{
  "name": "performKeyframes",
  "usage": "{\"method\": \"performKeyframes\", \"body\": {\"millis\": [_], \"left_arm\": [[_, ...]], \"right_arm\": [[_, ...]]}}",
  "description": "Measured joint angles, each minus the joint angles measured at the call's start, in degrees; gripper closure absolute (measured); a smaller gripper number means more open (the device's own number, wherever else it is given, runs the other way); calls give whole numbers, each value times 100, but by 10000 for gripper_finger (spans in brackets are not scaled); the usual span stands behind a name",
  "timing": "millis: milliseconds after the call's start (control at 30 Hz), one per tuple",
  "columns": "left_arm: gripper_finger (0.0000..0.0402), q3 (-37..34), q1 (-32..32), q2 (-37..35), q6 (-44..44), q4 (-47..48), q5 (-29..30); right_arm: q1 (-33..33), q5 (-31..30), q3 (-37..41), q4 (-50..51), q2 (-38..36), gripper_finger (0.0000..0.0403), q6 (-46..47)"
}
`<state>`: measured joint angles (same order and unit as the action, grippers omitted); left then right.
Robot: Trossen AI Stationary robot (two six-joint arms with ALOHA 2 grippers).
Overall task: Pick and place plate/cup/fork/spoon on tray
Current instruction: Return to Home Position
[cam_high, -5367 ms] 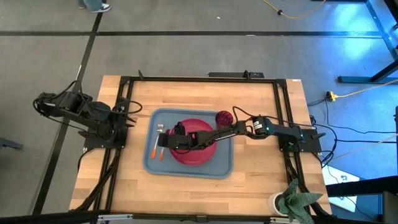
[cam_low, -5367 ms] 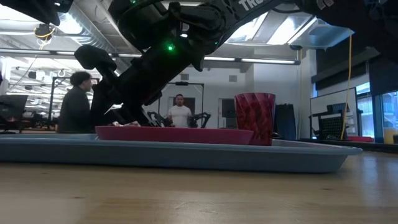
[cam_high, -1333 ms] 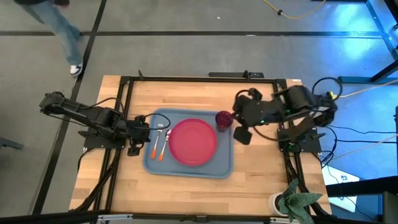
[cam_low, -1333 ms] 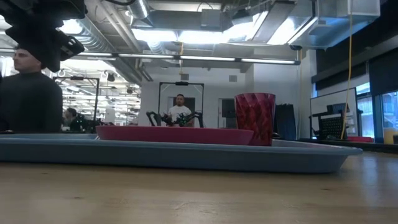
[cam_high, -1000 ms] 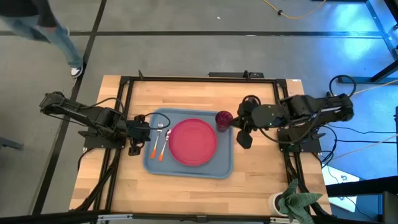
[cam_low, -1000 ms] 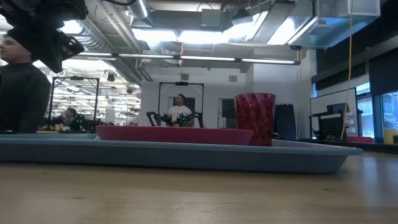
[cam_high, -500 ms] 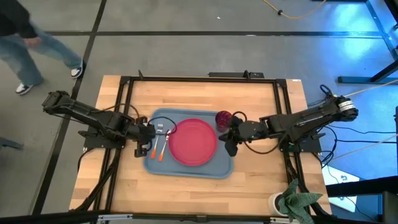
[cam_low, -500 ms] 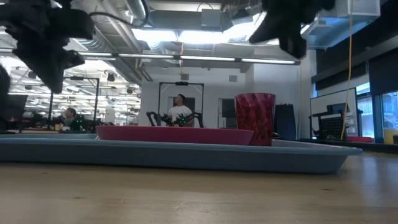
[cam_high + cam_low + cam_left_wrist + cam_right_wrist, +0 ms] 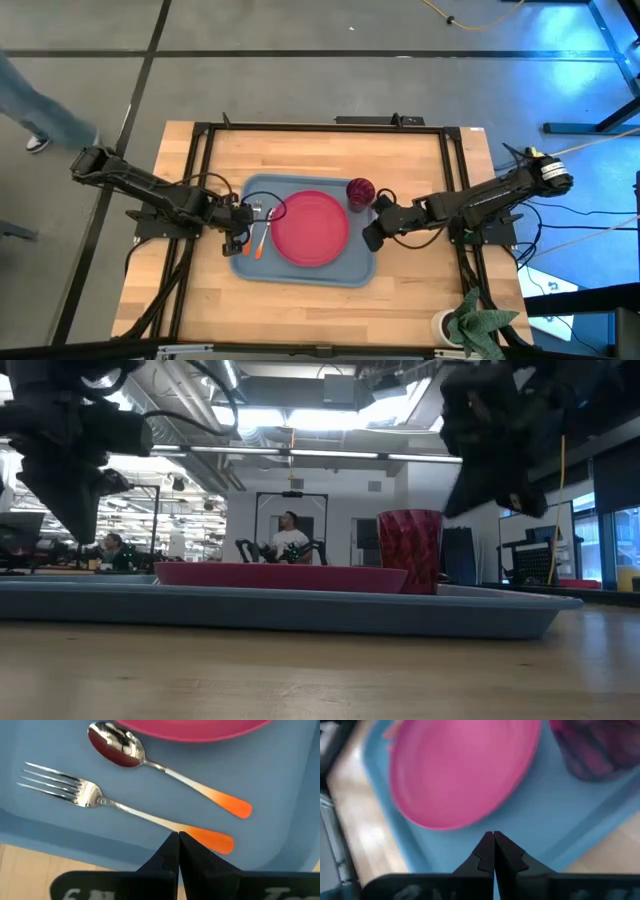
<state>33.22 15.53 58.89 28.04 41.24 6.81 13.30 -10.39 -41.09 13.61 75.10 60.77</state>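
Left gripper pinched closed, empty, just above fork; looks light, stiff, slippery: grip the orange handle

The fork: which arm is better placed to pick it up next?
Probably left. The left gripper hangs right over the fork handle, while the right gripper is across the plate.

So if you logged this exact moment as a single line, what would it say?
plate, cup, fork, spoon: on tray | left gripper: shut, over fork handle | right gripper: shut, at tray's right edge
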Motion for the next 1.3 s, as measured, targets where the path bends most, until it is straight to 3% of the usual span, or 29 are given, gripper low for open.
{"method": "performKeyframes", "body": {"millis": [433,600,867,1033,1300], "left_arm": [[401,-371,-1,-2,142,-152,-29],[401,-371,-2,-2,142,-202,-31],[401,-371,-2,-2,139,-216,-33],[401,-371,0,-2,137,-238,-33],[401,-371,0,-2,137,-237,-33]], "right_arm": [[-42,256,97,-9,1060,403,365],[-84,-22,97,-74,1356,403,356],[-353,-77,88,-44,1572,403,195],[-523,-455,91,4,1584,403,-49],[-667,-316,75,9,1584,403,-227]]}}
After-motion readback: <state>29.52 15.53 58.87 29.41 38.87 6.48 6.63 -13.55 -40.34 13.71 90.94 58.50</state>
